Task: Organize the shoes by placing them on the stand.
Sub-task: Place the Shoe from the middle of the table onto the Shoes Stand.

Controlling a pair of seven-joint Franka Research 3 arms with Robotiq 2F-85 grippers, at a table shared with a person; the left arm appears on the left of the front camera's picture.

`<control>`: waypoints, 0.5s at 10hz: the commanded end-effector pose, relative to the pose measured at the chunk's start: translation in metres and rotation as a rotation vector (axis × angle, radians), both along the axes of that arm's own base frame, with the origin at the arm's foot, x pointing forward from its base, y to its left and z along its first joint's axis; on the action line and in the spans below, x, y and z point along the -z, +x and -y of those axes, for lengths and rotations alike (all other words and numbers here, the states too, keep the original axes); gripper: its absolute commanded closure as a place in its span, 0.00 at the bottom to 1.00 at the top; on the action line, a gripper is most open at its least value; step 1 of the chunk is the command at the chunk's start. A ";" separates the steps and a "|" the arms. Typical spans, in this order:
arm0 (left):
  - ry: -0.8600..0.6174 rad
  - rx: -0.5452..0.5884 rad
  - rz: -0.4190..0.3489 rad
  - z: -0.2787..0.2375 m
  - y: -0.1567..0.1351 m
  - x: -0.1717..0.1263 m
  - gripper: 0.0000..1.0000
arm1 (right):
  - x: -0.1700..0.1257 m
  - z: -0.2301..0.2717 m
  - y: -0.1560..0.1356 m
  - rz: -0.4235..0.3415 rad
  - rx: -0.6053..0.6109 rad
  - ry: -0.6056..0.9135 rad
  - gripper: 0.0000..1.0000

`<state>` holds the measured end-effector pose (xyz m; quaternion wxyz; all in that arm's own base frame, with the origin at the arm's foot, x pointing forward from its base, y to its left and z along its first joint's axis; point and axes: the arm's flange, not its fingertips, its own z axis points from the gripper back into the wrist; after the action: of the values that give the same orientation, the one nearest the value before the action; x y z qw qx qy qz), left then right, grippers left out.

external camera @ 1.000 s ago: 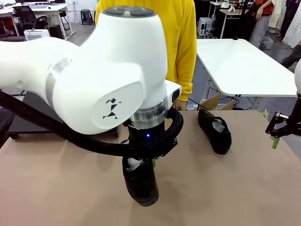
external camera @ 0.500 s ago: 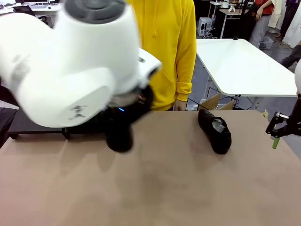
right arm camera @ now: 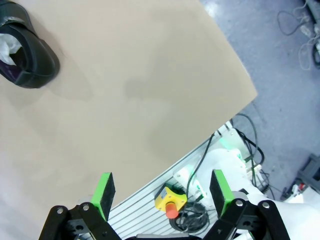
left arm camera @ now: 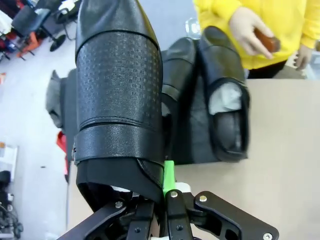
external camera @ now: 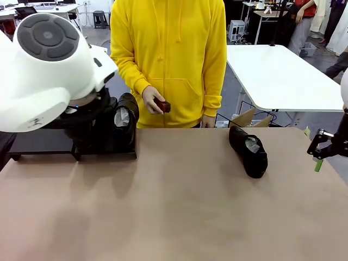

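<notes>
In the left wrist view my left gripper [left arm camera: 162, 182] is shut on the heel end of a glossy black shoe [left arm camera: 120, 95], which hangs over the left part of the black stand [left arm camera: 197, 140]. Two more shoes lie side by side on the stand, one [left arm camera: 177, 75] beside the held shoe and one with white paper inside [left arm camera: 227, 105] at the right. In the front view my left arm [external camera: 54, 70] covers its gripper over the stand [external camera: 38, 142], and a shoe [external camera: 126, 117] shows beside it. Another shoe [external camera: 248, 149] lies on the brown table. My right gripper [external camera: 321, 155] hangs open and empty at the table's right edge.
A person in a yellow hoodie [external camera: 174, 60] stands at the far side, a hand [external camera: 155, 100] holding a small reddish object close to the stand. The right wrist view shows the lone shoe [right arm camera: 25, 55], the table's edge [right arm camera: 220, 125] and a yellow emergency button [right arm camera: 170, 200] below it.
My left arm lifted a shoe from the middle of the table and swung it left and back to the stand. The right gripper and the lone shoe have stayed put.
</notes>
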<state>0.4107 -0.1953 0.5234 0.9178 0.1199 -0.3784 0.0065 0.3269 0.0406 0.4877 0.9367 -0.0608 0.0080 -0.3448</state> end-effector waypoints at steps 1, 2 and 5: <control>0.032 0.063 0.006 -0.017 0.002 -0.019 1.00 | -0.001 0.001 0.002 0.012 -0.004 0.002 0.00; 0.012 0.074 -0.029 -0.029 0.004 -0.022 1.00 | -0.001 0.001 0.002 0.012 -0.004 0.002 0.00; 0.028 0.029 -0.016 -0.022 0.007 -0.008 1.00 | -0.001 0.001 0.002 0.012 -0.004 0.002 0.00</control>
<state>0.4164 -0.1701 0.5330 0.9246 0.1282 -0.3586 0.0109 0.3269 0.0406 0.4876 0.9367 -0.0608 0.0080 -0.3447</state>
